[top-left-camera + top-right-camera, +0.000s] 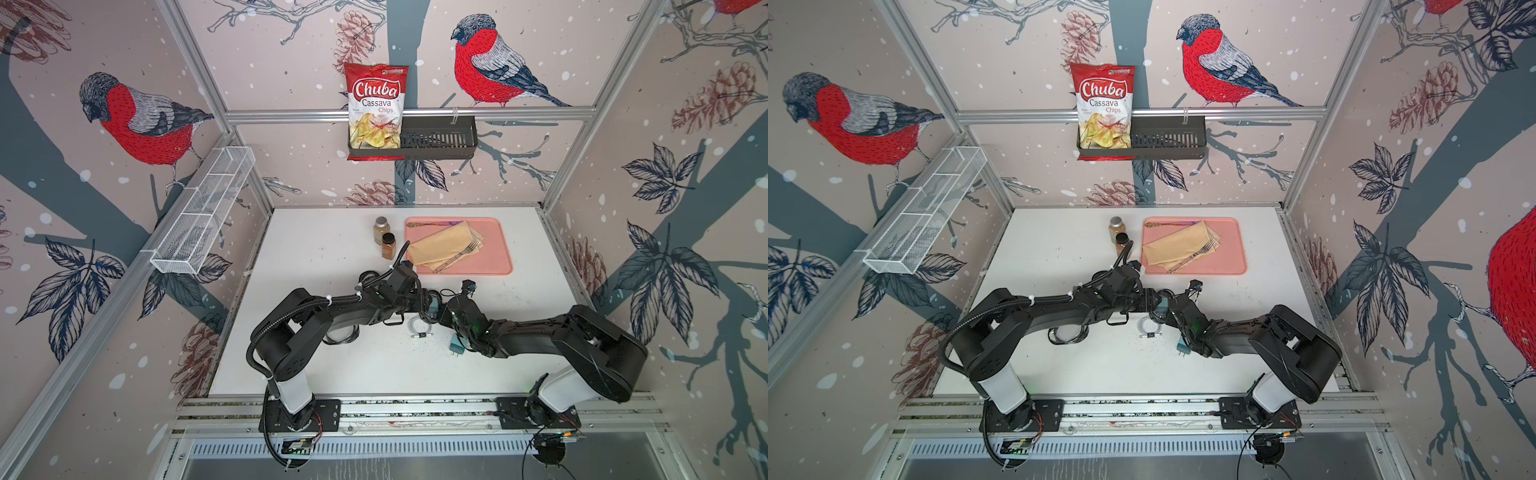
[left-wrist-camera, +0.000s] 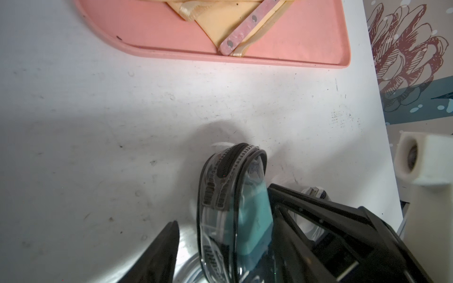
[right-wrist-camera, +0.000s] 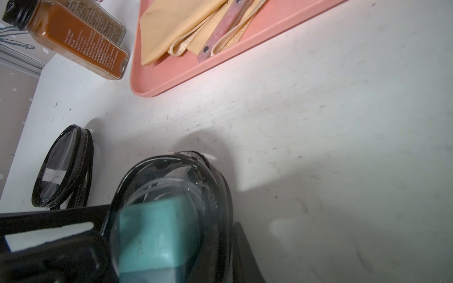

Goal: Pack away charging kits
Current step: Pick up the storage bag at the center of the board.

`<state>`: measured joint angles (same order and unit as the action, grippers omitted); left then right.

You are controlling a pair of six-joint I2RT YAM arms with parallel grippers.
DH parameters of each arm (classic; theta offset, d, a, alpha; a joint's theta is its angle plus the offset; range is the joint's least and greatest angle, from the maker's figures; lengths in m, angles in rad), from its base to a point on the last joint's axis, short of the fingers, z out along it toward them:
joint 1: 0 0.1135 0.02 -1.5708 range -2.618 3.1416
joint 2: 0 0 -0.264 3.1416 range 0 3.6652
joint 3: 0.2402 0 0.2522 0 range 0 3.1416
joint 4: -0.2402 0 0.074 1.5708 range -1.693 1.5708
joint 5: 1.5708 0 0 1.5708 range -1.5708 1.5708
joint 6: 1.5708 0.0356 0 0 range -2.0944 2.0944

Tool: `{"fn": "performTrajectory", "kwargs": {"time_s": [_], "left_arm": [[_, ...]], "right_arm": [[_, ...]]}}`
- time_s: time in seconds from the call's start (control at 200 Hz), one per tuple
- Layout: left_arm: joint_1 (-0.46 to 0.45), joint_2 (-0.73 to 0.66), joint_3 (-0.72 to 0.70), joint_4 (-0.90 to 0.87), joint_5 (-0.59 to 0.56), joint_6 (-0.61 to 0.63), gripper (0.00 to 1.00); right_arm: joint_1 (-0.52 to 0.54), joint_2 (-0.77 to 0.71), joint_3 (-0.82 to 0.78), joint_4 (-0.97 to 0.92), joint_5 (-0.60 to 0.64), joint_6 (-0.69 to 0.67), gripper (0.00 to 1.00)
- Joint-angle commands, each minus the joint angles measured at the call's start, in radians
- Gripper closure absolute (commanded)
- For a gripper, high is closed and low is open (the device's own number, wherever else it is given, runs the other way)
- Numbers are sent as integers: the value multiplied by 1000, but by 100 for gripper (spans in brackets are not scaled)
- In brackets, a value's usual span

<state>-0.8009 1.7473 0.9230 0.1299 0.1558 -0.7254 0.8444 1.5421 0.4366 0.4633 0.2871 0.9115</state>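
Teal charger, blurry inside clear case

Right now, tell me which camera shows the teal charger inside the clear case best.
The right wrist view: the teal charger fills the foreground, its broad face seen through the clear case. The left wrist view shows it narrower, side-on through the case wall. Both top views catch only a teal sliver, mostly covered.
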Motion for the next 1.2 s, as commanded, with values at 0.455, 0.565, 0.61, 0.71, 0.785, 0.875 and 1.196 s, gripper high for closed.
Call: {"fn": "performTrajectory", "kwargs": {"time_s": [0.455, 0.565, 0.61, 0.71, 0.785, 0.875, 1.196], "left_arm": [[8, 86, 61, 13, 71, 2, 35], [17, 98, 65, 25, 102, 0, 37], [19, 102, 66, 30, 108, -1, 38], [22, 110, 68, 37, 115, -3, 38], [25, 121, 69, 48, 134, -6, 39], [25, 132, 69, 52, 143, -9, 39], [32, 162, 69, 79, 157, -20, 45]], "right_arm": [[7, 15, 9, -5, -16, -16, 87], [10, 16, 9, -3, -14, -16, 87], [9, 16, 8, -3, -14, -16, 87], [10, 16, 9, -2, -14, -16, 87], [10, 16, 10, -2, -16, -16, 87], [10, 16, 11, -2, -15, -17, 87], [12, 19, 11, 0, -17, -17, 87]]}}
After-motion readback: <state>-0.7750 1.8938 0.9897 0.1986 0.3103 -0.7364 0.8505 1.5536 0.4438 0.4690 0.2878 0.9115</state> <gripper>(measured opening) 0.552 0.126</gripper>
